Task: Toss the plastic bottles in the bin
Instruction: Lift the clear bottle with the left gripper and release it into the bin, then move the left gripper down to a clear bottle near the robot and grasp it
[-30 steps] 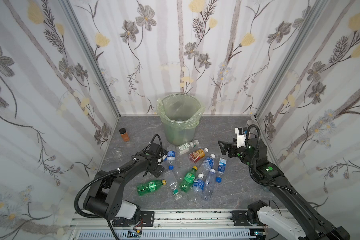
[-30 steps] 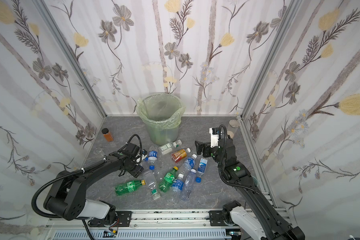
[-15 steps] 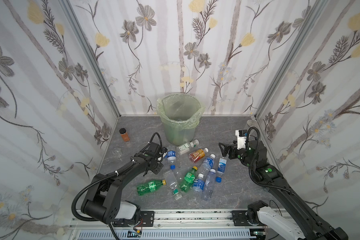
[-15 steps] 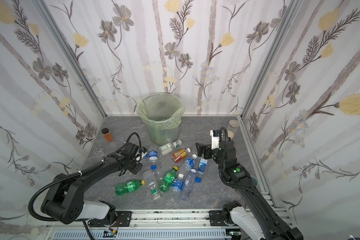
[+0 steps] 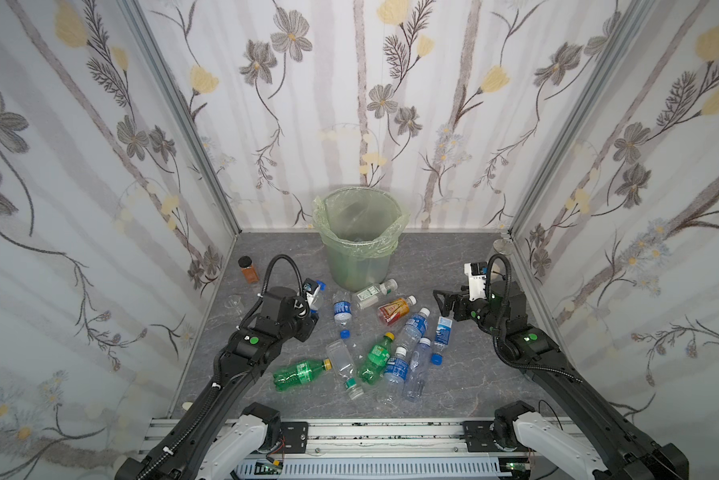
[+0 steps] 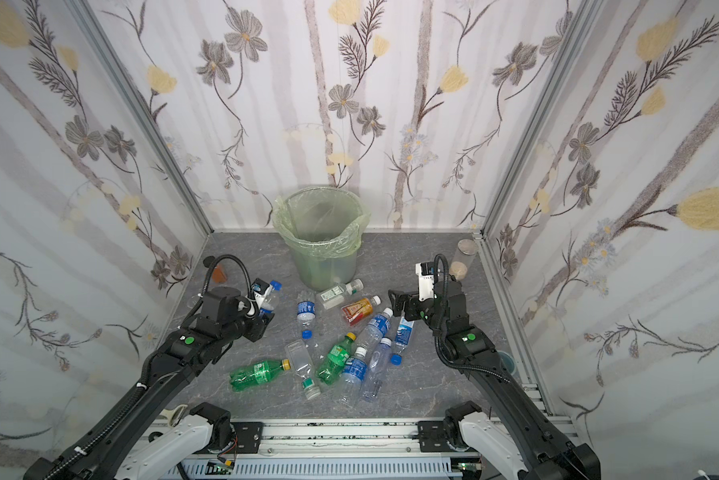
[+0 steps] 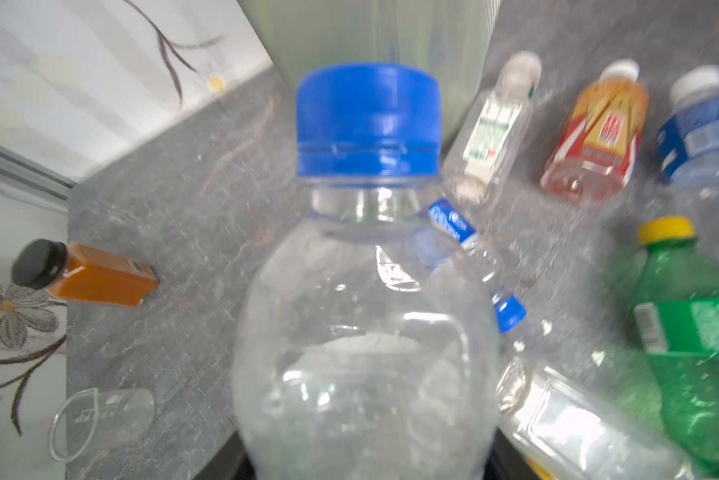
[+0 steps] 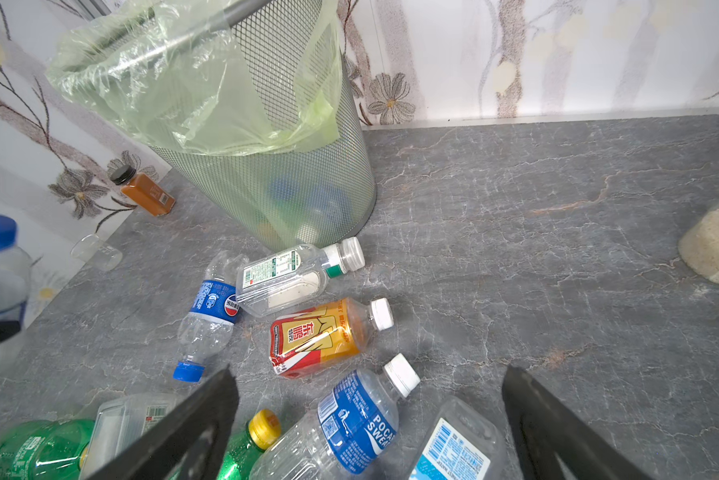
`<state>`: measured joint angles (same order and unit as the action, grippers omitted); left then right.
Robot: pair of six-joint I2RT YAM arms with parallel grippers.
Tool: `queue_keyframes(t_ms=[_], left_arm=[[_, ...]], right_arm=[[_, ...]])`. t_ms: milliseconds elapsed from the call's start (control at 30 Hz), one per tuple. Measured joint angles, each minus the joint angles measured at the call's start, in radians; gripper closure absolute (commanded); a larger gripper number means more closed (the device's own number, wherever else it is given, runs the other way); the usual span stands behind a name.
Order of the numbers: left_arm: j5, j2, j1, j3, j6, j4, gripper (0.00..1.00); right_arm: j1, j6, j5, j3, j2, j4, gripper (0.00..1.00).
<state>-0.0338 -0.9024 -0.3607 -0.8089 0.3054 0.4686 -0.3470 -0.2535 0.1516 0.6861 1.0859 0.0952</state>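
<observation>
**Floral walls, grey table: one bottle gripped, the others lying loose**

Flower-patterned wall panels close in a grey marbled table. At its far middle stands the bin, a round mesh basket lined with a pale green bag. In the right wrist view a few blurred coloured shapes show through the mesh at the bottom.

The left end effector is clenched round a clear blue-capped bottle. The cap points away from the arm, and the bottle sits to the left of the bin, outside it.

The right end effector has its fingers spread wide with nothing between them. It hangs over the right edge of the heap.

The other plastic bottles lie on their sides in front of the bin:
- a white-labelled bottle just at the bin's foot
- an orange bottle beside it
- two green bottles with yellow caps nearer the robot

A brown jar stands by the left wall. A tall jar stands in the far right corner.
</observation>
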Motion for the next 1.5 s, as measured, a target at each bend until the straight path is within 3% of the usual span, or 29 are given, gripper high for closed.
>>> queue_keyframes(t_ms=[167,300,333,400,500,667,967,1100,1233,1500], left_arm=[[-0.092,-0.178,-0.002,-0.326,-0.047,-0.009,0.39],[-0.143,-0.447,-0.018,-0.731,-0.111,-0.032,0.04],[-0.140,-0.506,-0.021,-0.816,-0.138,-0.051,0.00],[-0.099,-0.644,-0.021,-0.996,-0.201,-0.081,0.00],[-0.053,-0.737,-0.019,-1.096,-0.257,-0.075,0.00],[-0.020,-0.691,-0.022,-1.032,-0.311,-0.068,0.00],[0.049,-0.274,0.011,-0.499,-0.359,-0.060,0.00],[0.055,-0.169,0.018,-0.316,-0.418,-0.043,0.00],[0.064,-0.130,0.019,-0.232,-0.454,-0.031,0.00],[0.055,-0.162,0.022,-0.212,-0.513,-0.031,0.00]], right_arm=[[-0.001,-0.011,0.010,-0.018,0.006,0.000,0.00],[-0.001,-0.035,0.025,-0.037,0.006,0.000,0.00],[-0.002,-0.038,0.026,-0.039,0.005,-0.001,0.00],[-0.002,-0.045,0.026,-0.039,0.005,-0.001,0.00],[-0.004,-0.052,0.029,-0.039,-0.003,0.003,0.00],[-0.004,-0.053,0.030,-0.039,-0.016,0.003,0.01],[-0.023,-0.051,0.071,-0.007,0.035,0.050,0.03],[-0.069,-0.051,0.079,0.005,0.064,0.072,0.04],[-0.109,-0.051,0.082,0.022,0.103,0.089,0.04],[-0.151,-0.052,0.088,0.045,0.152,0.094,0.05]])
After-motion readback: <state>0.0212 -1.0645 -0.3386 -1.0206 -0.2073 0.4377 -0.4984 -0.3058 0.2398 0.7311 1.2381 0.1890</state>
